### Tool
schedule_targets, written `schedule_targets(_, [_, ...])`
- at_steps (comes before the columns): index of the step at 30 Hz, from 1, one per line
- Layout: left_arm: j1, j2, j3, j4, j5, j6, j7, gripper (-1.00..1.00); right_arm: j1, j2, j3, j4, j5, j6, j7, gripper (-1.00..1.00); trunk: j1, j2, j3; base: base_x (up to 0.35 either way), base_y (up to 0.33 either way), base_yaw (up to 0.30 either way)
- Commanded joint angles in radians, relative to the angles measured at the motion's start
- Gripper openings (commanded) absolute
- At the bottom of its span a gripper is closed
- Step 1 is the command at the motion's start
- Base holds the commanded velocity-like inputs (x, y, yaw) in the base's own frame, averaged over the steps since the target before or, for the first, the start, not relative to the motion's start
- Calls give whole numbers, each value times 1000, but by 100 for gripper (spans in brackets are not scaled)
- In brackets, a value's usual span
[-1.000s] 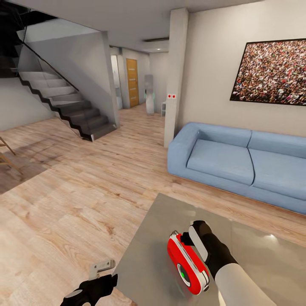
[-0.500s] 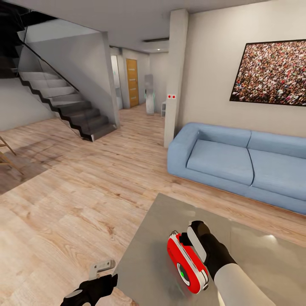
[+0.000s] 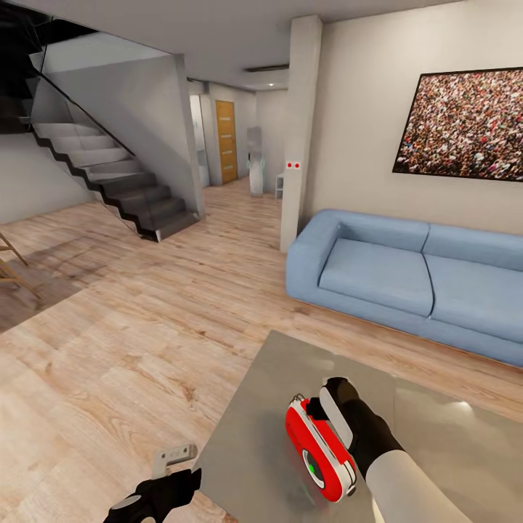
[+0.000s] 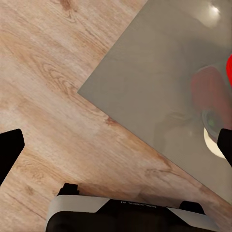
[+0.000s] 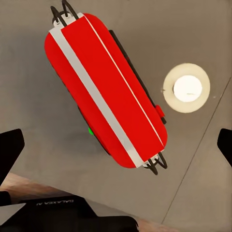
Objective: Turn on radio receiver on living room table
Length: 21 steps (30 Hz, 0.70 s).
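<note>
**Radio standing on the low table, right pincer spread above it**

The radio receiver point(image 3: 320, 449) stands on the glossy grey-beige table point(image 3: 450, 443), near the table's left edge as the head camera sees it. Its red body has a white band along the side, and a round dial with a green spot shows on its face. In the right wrist view the radio receiver point(image 5: 105, 89) is seen from above: a long red shape with one white stripe, dark wire loops at both ends, and a small green glow at one side. A round bright reflection of a lamp point(image 5: 186, 88) lies on the table surface just beside it.

The right pincer point(image 3: 330, 407) is at the far end of the radio, close against it; whether it touches cannot be told. Its fingers point(image 5: 10, 149) stand wide apart at the two edges of the wrist picture, with nothing between them but the radio lying below.

The left pincer point(image 3: 178, 468) hangs over the wood floor point(image 3: 123, 341) just off the table's near corner. Its fingers point(image 4: 9, 150) are also spread wide, holding nothing, and the table corner point(image 4: 159, 72) lies beneath it.

Beyond the table are a light-blue sofa point(image 3: 407, 280), a framed crowd picture point(image 3: 465, 123) and a dark staircase point(image 3: 109, 181).
</note>
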Motion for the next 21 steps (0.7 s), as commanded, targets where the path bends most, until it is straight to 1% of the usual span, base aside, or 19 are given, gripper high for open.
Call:
schedule_targets(1, [0, 0, 0, 0, 0, 0, 0, 100, 0, 0, 0, 0, 0, 0, 0, 100, 0, 0, 0, 0, 0, 0])
schedule_targets(21, [0, -3, -2, 0, 0, 0, 0, 100, 0, 0, 1, -2, 2, 0, -2, 100, 0, 0, 0, 0, 0, 0])
